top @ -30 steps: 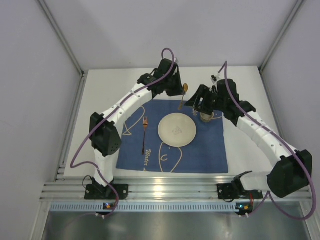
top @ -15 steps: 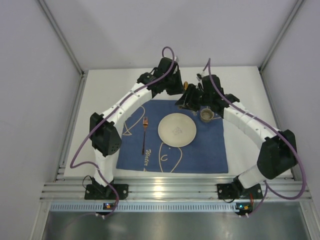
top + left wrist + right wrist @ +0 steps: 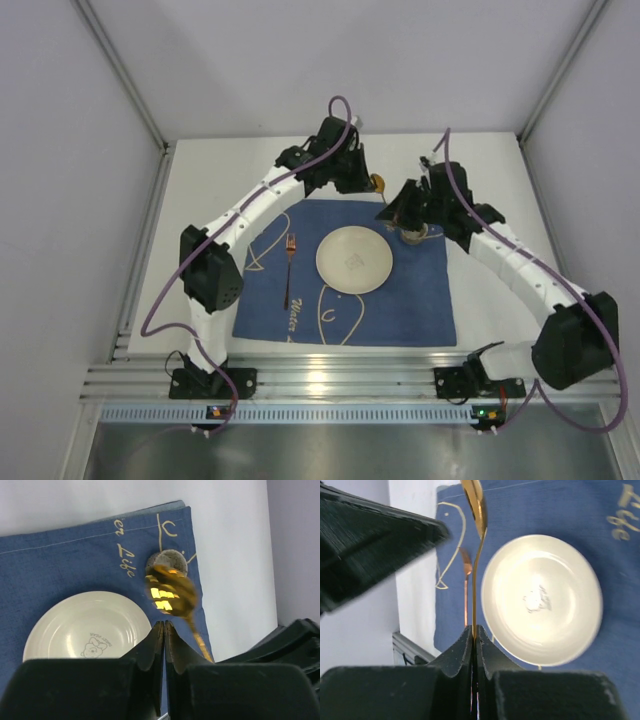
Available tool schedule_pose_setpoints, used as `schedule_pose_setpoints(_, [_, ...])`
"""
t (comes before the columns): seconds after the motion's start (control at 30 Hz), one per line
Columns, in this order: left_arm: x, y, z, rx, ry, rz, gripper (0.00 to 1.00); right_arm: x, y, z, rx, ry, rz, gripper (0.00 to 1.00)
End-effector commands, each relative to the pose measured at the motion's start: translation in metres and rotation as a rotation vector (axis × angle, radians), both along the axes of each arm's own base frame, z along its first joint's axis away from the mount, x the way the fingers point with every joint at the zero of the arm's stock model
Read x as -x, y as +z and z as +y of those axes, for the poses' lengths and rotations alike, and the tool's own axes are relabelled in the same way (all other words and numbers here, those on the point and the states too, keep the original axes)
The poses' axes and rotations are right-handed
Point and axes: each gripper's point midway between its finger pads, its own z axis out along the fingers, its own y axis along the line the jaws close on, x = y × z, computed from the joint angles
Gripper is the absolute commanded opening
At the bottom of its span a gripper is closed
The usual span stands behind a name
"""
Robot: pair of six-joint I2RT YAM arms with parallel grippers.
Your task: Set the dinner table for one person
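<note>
The left arm (image 3: 250, 205) and right arm (image 3: 520, 262) are showing white shells along their long links, with bulky matte black housings bulging at the joints. A thin purple cable (image 3: 146, 322) is trailing loosely outside each arm, from the black base (image 3: 210, 382) up to the wrist. Small coloured lights (image 3: 213, 411) are glowing just in front of each base. In the wrist views the jaws are appearing as black, faintly grainy wedges tapering to narrow tips.
</note>
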Motion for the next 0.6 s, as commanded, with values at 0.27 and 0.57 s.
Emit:
schedule_pose_setpoints(0.27, [-0.029,-0.022,0.065,-0.115,0.131,-0.016,0.87,0.063,-0.070,-0.055,0.035,-0.045,0.176,0.00])
schedule_pose_setpoints(0.57, [-0.037,-0.042,0.112,-0.129,0.226,0.045,0.82,0.073,-0.100,-0.069,0.093,-0.119,0.284,0.00])
